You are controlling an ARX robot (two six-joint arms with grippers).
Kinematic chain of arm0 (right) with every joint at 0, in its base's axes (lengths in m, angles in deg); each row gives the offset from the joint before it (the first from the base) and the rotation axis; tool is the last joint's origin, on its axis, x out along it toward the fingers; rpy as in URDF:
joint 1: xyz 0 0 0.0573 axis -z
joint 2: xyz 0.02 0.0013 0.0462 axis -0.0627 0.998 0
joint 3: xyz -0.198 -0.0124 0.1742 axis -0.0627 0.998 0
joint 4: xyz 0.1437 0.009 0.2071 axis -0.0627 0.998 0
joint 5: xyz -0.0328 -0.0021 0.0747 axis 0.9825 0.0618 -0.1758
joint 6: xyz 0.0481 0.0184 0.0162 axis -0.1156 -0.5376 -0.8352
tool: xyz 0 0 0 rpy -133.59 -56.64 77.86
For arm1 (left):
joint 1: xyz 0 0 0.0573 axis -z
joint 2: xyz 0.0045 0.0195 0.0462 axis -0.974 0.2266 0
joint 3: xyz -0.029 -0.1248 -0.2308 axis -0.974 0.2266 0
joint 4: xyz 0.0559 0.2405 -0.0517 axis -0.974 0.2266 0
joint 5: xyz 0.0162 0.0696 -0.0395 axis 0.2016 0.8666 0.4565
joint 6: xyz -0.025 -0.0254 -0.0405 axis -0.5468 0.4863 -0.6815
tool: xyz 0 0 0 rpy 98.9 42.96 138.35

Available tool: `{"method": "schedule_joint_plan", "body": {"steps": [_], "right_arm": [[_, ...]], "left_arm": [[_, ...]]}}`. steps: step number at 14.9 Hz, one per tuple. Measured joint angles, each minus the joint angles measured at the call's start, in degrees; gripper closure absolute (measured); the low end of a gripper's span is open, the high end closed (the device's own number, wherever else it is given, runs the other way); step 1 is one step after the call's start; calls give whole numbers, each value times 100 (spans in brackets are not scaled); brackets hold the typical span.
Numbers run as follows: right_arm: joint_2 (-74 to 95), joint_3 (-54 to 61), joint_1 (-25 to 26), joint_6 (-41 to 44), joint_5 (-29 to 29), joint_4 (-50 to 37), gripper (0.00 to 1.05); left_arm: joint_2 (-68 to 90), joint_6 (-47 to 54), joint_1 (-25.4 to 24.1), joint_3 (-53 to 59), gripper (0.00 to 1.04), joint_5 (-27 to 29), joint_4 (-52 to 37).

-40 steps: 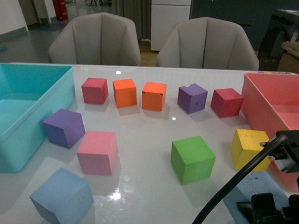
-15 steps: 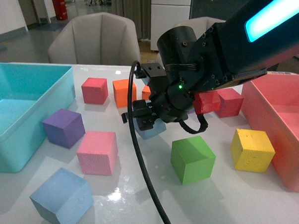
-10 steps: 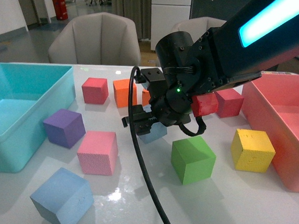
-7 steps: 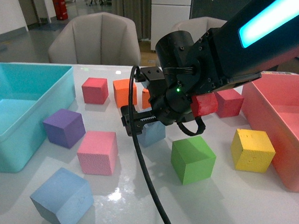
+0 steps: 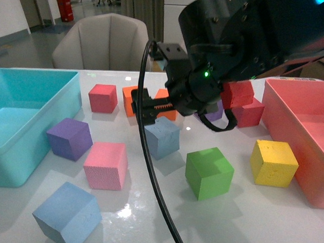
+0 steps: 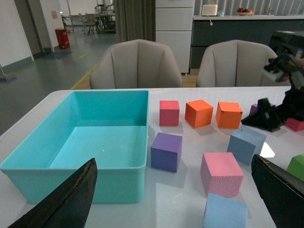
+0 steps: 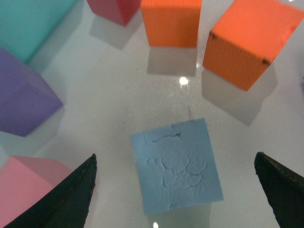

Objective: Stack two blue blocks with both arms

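Front view: right arm (image 5: 246,33) fills the upper middle, black and bulky, blocking much of the back row of cubes. Right gripper (image 5: 151,107) hangs just above a blue block (image 5: 162,136) that sits on the white table (image 5: 243,227), mid-field. Jaw spread not readable from this side. Second blue block (image 5: 67,213) is at the near left, well apart from the first. Between them are a pink cube (image 5: 106,165) and a purple cube (image 5: 70,138), the latter just beside the turquoise bin (image 5: 20,164). Green cube (image 5: 208,172) is near the first block's right; yellow cube (image 5: 273,162) is beside the salmon bin (image 5: 308,106). Black cable (image 5: 141,83) drops past the first block's left edge. Orange cubes (image 5: 128,93) are mostly hidden behind the gripper.

Left wrist view: left gripper (image 6: 173,159) spread wide, nothing between its fingers (image 6: 66,199). First blue block (image 6: 246,143) sits below the right gripper's dark tip. Second blue block (image 6: 223,213) is cut by the frame edge. Green cube is only a sliver.

Right wrist view: right gripper (image 7: 175,154) spread wide, fingers (image 7: 71,199) clear of the blue block (image 7: 176,165) on both sides. Block lies on the table between them, askew, top face pitted. Two orange cubes lie beyond it. Purple and pink cubes are partly cut off.
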Motion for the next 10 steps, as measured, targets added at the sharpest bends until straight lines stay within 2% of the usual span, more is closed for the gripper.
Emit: {"method": "schedule_joint_plan", "body": {"steps": [3,6,7,8,10], "right_arm": [[-1060,1141,55,-251,225,-999,6],[-3123,3613,227,-673,1049,-2455,6],[-4266,4806,415,-885,1318,-2658,6],[-4870,5436,605,-984,1427,-2699,6],[-4784,5628,1126,-1027,1565,-3198,6]], "left_arm": [[0,0,0,0,7,0,0],[0,0,0,0,7,0,0],[0,0,0,0,7,0,0],[0,0,0,0,7,0,0],[0,2,2,0,7,-28,-13]]}}
